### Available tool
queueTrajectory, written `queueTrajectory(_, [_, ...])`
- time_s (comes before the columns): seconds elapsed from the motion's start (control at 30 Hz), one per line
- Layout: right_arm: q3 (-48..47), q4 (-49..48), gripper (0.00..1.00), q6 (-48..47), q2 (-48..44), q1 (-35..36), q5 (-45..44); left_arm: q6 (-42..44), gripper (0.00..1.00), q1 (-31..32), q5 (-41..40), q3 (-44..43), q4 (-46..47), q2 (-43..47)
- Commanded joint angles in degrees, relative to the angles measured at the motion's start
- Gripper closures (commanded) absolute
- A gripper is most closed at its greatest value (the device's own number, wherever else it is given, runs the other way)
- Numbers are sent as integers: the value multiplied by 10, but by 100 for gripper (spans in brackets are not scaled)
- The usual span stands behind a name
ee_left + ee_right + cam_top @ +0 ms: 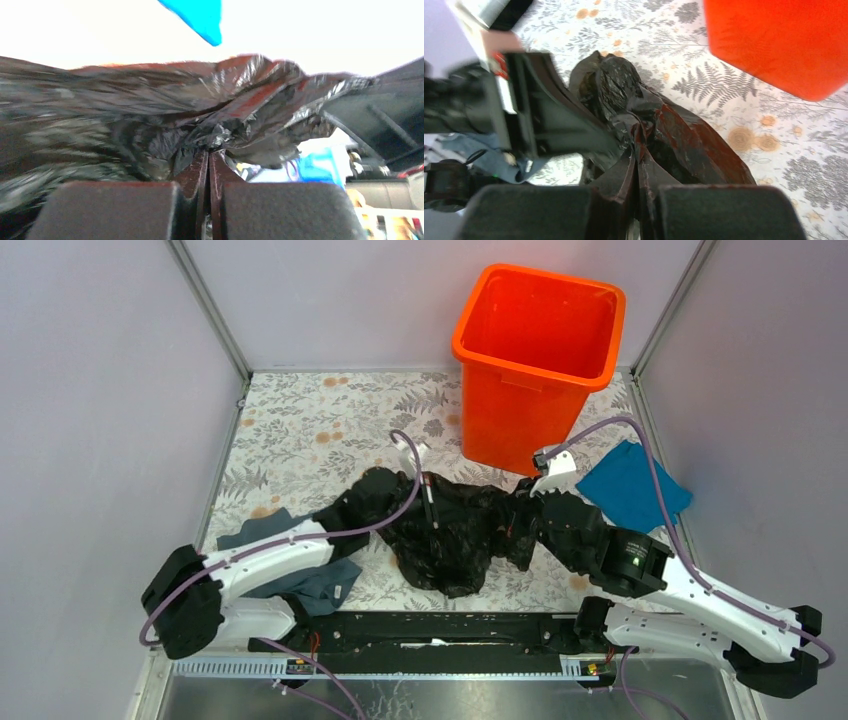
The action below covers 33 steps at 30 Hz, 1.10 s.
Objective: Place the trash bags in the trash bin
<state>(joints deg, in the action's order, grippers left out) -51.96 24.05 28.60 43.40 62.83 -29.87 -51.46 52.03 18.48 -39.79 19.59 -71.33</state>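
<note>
Crinkly black trash bag (pixel 455 535) bunched mid-worktop (pixel 310 430), just near of the tapered orange trash bin (pixel 535 370) at the far edge. Left jaws and right jaws both clamped on its glossy film. Open floral surface far left; blue cloth (pixel 630 485) right.

Crumpled black trash bag (pixel 455 535) on floral table (pixel 300 430), upright orange bin (pixel 535 370) behind, blue cloth (pixel 630 485) nearby.
</note>
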Motion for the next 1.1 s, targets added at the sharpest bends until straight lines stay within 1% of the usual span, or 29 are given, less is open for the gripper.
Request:
queueTrajectory(0.0, [-21, 32, 93, -15, 19, -2, -83, 119, 100, -74, -81, -87, -165, 89])
queueTrajectory(0.03, [-37, 40, 91, -15, 30, -3, -91, 149, 100, -92, -90, -116, -206, 103])
queueTrajectory(0.1, [-91, 34, 91, -42, 55, -7, -75, 206, 100, -130, -78, -197, -276, 107])
queueTrajectory(0.17, [-170, 24, 93, -82, 92, -9, -49, 260, 100, -155, -68, -349, -370, 80])
queueTrajectory(0.23, [-290, 30, 98, -124, 143, -9, -26, 315, 100, -157, -71, -512, -451, 38])
queueTrajectory(0.3, [-386, 39, 100, -165, 194, -9, 19, 328, 100, -157, -35, -653, -496, -2])
queueTrajectory(0.33, [-421, 36, 100, -175, 206, -9, 48, 325, 100, -156, -8, -695, -492, -6])
queueTrajectory(0.37, [-441, 31, 100, -181, 211, -9, 77, 317, 100, -156, 23, -712, -475, 1])
queueTrajectory(0.4, [-445, 19, 100, -183, 209, -9, 101, 307, 100, -157, 43, -698, -446, 19])
queueTrajectory(0.43, [-430, 4, 100, -182, 200, -9, 117, 290, 100, -156, 50, -658, -409, 46])
queueTrajectory(0.47, [-402, -15, 100, -179, 183, -9, 132, 273, 100, -156, 45, -592, -374, 81])
queueTrajectory(0.5, [-357, -37, 100, -174, 164, -9, 141, 255, 100, -156, 31, -492, -348, 116])
queueTrajectory(0.53, [-304, -54, 100, -165, 144, -9, 145, 236, 100, -156, 13, -414, -333, 147])
queueTrajectory(0.6, [-185, -84, 100, -133, 109, -9, 138, 201, 100, -156, -23, -267, -340, 192])
queueTrajectory(0.63, [-108, -90, 100, -108, 97, -9, 129, 183, 100, -156, -39, -198, -354, 208])
queueTrajectory(0.67, [-56, -92, 100, -83, 91, -9, 123, 167, 100, -157, -44, -138, -370, 219])
queueTrajectory(0.73, [29, -91, 100, -32, 90, -9, 125, 153, 100, -157, -53, -52, -395, 243])
queueTrajectory(0.77, [56, -89, 100, -14, 93, -9, 128, 154, 100, -157, -65, -31, -411, 253])
queueTrajectory(0.83, [65, -83, 100, -6, 103, -9, 126, 173, 100, -158, -95, -37, -442, 267])
queueTrajectory(0.87, [45, -78, 100, -20, 111, -10, 121, 191, 100, -159, -103, -63, -451, 263])
queueTrajectory(0.9, [15, -75, 100, -43, 120, -10, 117, 213, 100, -160, -109, -108, -459, 252])
queueTrajectory(0.93, [-31, -70, 100, -71, 135, -9, 114, 234, 100, -160, -108, -164, -471, 232])
queueTrajectory(0.97, [-87, -61, 100, -103, 154, -10, 113, 256, 100, -160, -97, -243, -486, 204])
queueTrajectory(1.0, [-153, -41, 100, -132, 181, -9, 112, 273, 100, -160, -76, -356, -503, 174])
queueTrajectory(1.07, [-293, 5, 100, -178, 235, -10, 124, 292, 100, -160, -21, -494, -520, 127])
